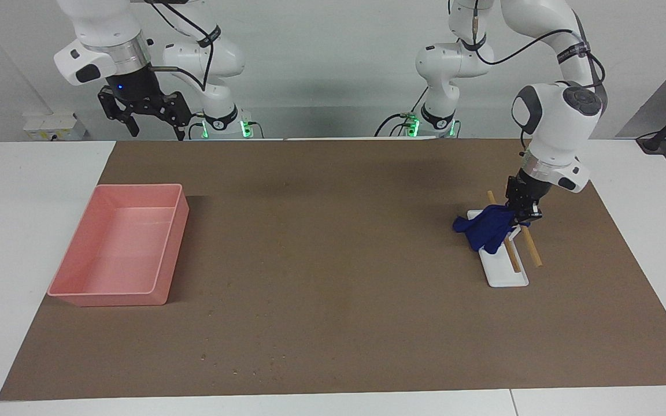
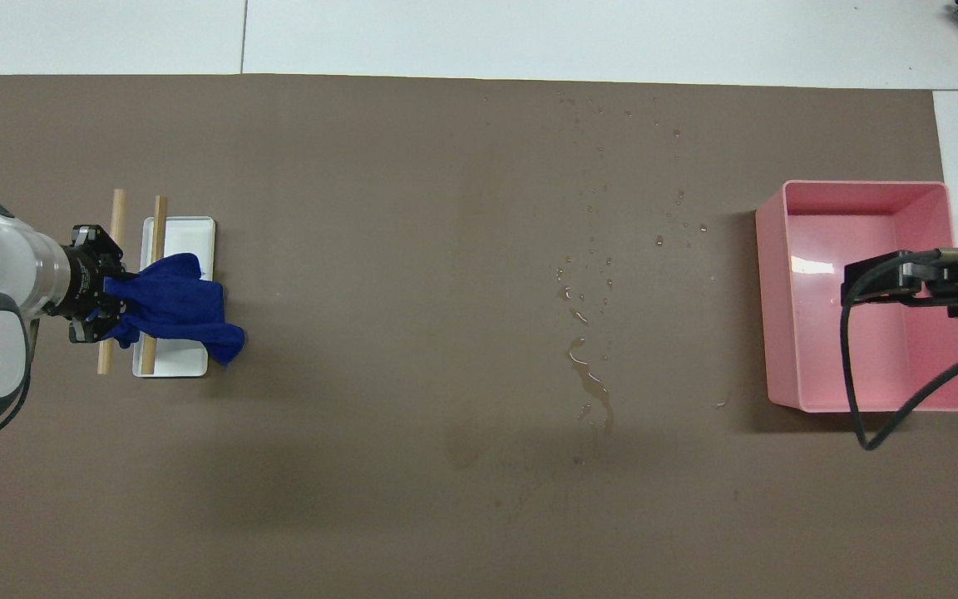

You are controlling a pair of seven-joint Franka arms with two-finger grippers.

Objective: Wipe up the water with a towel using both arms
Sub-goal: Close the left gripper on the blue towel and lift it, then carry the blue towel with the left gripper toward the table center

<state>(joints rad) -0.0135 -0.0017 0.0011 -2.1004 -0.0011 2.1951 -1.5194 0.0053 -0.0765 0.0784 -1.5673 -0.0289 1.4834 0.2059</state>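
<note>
The deep blue towel [image 1: 486, 226] hangs bunched from my left gripper [image 1: 521, 218], which is closing on one end of it just above a small white tray [image 1: 506, 276] at the left arm's end of the table. In the overhead view the towel [image 2: 171, 308] drapes over the white tray [image 2: 188, 233] from the left gripper [image 2: 109, 304]. Spilled water [image 2: 591, 383] lies as a puddle and scattered drops on the brown mat, between the towel and the pink tray. My right gripper [image 1: 142, 112] waits raised and open at the right arm's end; in the overhead view the right gripper [image 2: 903, 279] is over the pink tray.
A pink tray [image 1: 174, 254] stands at the right arm's end of the mat; it also shows in the overhead view [image 2: 770, 291]. Two wooden sticks [image 1: 532, 248] lie across and beside the white tray, under the towel. The brown mat [image 1: 333, 231] covers most of the white table.
</note>
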